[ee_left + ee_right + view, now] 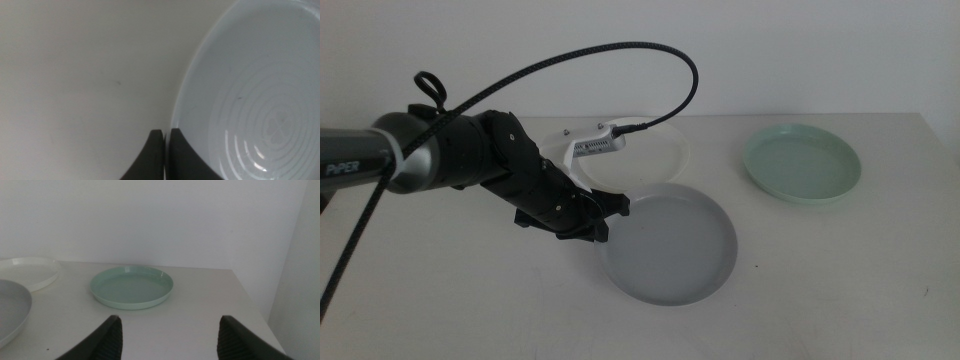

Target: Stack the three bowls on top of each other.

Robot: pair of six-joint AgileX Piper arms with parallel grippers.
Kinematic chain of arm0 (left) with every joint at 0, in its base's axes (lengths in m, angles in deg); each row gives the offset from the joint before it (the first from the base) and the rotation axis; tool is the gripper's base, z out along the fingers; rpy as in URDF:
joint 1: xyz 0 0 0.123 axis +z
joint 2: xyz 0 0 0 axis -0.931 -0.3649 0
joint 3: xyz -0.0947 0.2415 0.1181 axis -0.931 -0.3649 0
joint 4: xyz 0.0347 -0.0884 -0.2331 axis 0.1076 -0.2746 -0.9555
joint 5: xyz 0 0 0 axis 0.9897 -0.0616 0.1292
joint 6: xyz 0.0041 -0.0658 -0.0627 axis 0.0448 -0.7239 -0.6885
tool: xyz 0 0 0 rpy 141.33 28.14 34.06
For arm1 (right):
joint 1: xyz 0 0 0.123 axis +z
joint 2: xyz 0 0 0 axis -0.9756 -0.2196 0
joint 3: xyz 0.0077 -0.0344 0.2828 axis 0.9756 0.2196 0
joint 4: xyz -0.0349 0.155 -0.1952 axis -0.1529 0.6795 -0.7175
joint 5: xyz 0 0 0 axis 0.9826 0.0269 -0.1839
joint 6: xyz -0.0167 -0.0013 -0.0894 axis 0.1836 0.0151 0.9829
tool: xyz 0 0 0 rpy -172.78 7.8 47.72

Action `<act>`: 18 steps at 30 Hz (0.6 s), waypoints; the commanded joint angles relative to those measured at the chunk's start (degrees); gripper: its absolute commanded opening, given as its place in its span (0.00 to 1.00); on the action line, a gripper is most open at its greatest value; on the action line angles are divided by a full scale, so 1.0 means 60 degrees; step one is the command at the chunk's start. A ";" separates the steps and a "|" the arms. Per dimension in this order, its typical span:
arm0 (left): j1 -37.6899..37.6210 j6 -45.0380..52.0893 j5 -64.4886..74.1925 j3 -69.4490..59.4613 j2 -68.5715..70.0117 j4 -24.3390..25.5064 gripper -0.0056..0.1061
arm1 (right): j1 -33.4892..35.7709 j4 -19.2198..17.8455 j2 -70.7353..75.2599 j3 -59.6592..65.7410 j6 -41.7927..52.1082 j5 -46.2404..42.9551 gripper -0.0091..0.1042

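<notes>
Three shallow bowls are unstacked in the middle view, two on the white table (840, 290) and the grey one held tilted by your left gripper. You have the light grey round plastic-looking bowl (670, 245) at centre, the white round bowl (665, 150) behind it toward upper centre, its near edge apparently just under the grey rim, and the pale mint green round bowl (803, 163) well apart at upper right. Your left gripper (610, 212) comes in from the left and sits at the grey bowl's left rim. I judge these bowls light, stiff and smooth, so they may slide if nudged; take the thin rim between the jaws rather than press the flat base.

Turn to the left wrist view for what the middle view cannot show: the jaws are together, or nearly so, a thin line between them, tips at the grey bowl's rim (175, 115). The rim is pinched there. You also see ring marks in the bowl's base.

From the right wrist view, your right gripper (169, 340), absent from the middle view, waits with its jaws wide apart and nothing between them. The mint bowl (131, 286) lies ahead at centre, the white one (27, 272) at left, a slice of grey (10, 312) at lower left.
</notes>
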 commanded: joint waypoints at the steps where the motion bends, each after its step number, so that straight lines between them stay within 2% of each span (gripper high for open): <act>1: -0.0042 -0.0112 -0.0301 0.0236 0.0288 -0.0379 0.05 | -0.0031 -0.0093 0.0255 -0.0057 0.0023 -0.0775 0.52; 8: -0.0042 -0.0112 -0.0291 0.0236 -0.0152 -0.0416 0.06 | -0.0031 -0.0093 0.0255 -0.0057 0.0023 -0.0775 0.52; 11: -0.0042 -0.0112 -0.0240 0.0236 -0.0229 -0.0404 0.10 | -0.0031 -0.0093 0.0255 -0.0057 0.0023 -0.0775 0.52; 13: -0.0042 -0.0112 -0.0224 0.0236 -0.0236 -0.0378 0.17 | -0.0031 -0.0093 0.0255 -0.0057 0.0023 -0.0775 0.52; 15: -0.0042 -0.0104 -0.0224 0.0236 -0.0236 -0.0378 0.30 | -0.0031 -0.0093 0.0255 -0.0057 0.0023 -0.0775 0.52; 18: -0.0042 -0.0104 -0.0081 0.0236 -0.0198 -0.0378 0.60 | -0.0031 -0.0093 0.0255 -0.0057 0.0023 -0.0775 0.52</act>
